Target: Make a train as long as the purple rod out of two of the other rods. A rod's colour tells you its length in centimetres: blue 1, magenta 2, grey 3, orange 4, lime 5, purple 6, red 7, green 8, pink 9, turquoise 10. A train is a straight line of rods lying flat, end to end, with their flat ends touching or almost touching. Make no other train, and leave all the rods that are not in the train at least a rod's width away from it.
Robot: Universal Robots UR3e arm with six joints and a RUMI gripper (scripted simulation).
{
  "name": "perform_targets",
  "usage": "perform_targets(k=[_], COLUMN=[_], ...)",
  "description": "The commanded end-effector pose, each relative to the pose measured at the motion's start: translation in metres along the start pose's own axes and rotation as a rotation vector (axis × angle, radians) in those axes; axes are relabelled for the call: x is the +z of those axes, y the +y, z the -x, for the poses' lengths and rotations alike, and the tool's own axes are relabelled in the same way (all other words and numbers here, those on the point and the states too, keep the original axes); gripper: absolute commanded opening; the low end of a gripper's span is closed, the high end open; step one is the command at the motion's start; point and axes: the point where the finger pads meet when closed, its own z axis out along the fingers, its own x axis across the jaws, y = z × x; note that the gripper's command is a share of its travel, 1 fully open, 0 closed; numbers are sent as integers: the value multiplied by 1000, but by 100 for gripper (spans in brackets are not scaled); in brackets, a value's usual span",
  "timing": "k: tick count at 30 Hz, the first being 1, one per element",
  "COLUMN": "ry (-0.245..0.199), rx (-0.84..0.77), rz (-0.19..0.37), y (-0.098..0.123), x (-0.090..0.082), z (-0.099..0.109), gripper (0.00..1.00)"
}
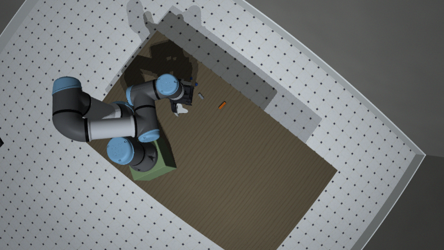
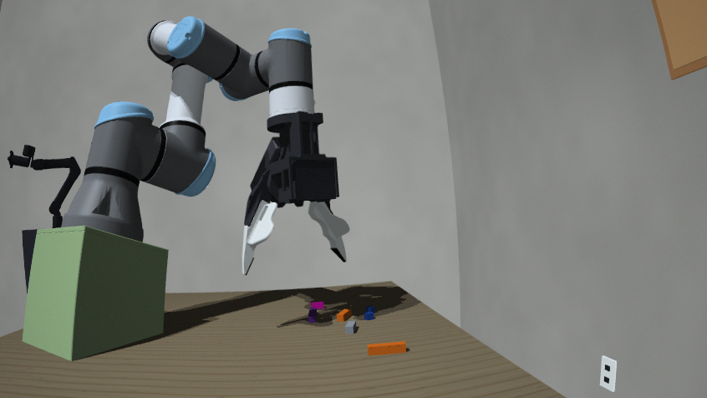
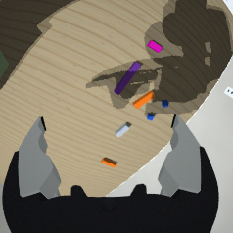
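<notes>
My gripper [image 2: 294,259] hangs open and empty high above the wooden table; its fingers frame the wrist view [image 3: 110,147]. Below lie several rods. The purple rod [image 3: 127,77] lies diagonally in shadow, and shows end-on in the exterior view [image 2: 312,316]. A magenta rod [image 3: 155,46] [image 2: 317,305] lies beyond it. An orange rod [image 3: 143,99] [image 2: 343,313] lies close to the purple rod's end. Two blue rods [image 3: 164,103] [image 3: 150,116] [image 2: 368,313] sit beside it. A grey rod [image 3: 122,129] [image 2: 350,327] lies apart. A second orange rod [image 3: 109,163] [image 2: 386,348] [image 1: 222,105] lies nearest the table edge.
The arm stands on a green box [image 2: 94,289] at the table's left. A grey wall runs along the table's right edge [image 2: 543,197]. White pegboard floor [image 1: 341,93] surrounds the table.
</notes>
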Motion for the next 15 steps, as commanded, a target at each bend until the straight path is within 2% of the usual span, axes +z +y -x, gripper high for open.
perform_targets(k=[1, 15], ry=[-6, -5], rx=[167, 414], rz=[7, 8], y=[8, 21], x=[-1, -2], z=[-4, -8], gripper=[100, 100])
